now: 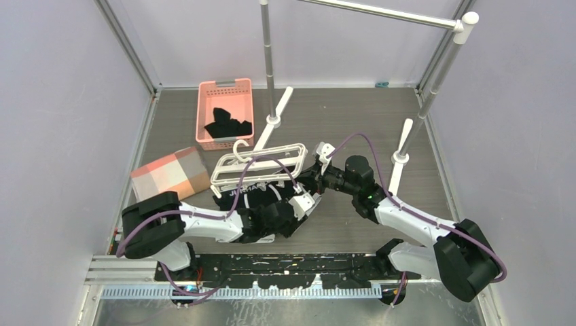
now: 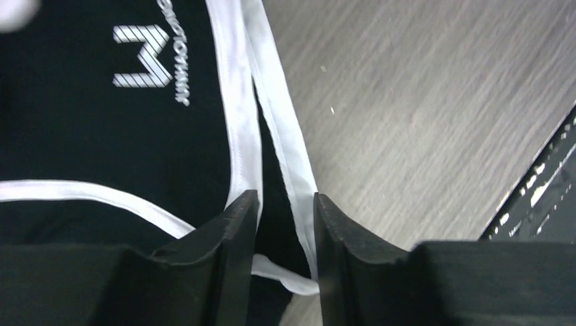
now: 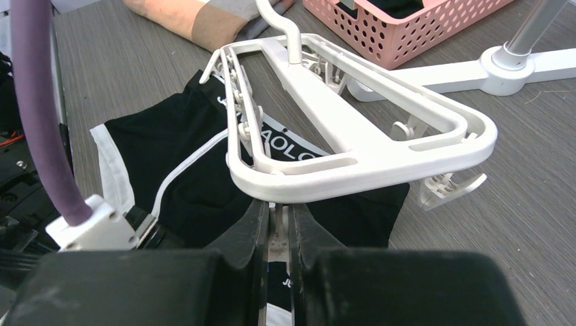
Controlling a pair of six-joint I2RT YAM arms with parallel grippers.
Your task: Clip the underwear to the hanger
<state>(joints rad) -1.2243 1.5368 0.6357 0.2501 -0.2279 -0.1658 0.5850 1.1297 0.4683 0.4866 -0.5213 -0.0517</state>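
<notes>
While the right gripper (image 3: pixel 277 216) is closed on a small white clip (image 3: pixel 276 238) hanging beneath the near rim of the hanger (image 3: pixel 353 129), the left gripper (image 2: pixel 285 204) stands with its jaws narrowly apart around a white-piped hem of the underwear (image 2: pixel 102 149); whether that hem is truly pinched cannot be told from the wrist view. Black fabric and two strips of piping run up out of the left jaws, with the small striped logo lying further in. From the right jaws outward, the frame lies tilted across the lettered waistband, its hook pointing away toward the pink basket (image 1: pixel 224 84). The briefs lie spread on the table (image 1: pixel 353 109) just ahead of the arm bases, partly under the frame. A folded orange-and-grey cloth (image 1: pixel 170 173) lies to the left, and the grey rail stand (image 1: pixel 268 61) rises behind. Judged from these views, the garment is light, limp and likely to sag or slide from a shallow grip, so the thicker elastic waistband is the sounder place to take it. The frame seems rigid, light and prone to skidding, and is best steadied at its rim or at a clip.
</notes>
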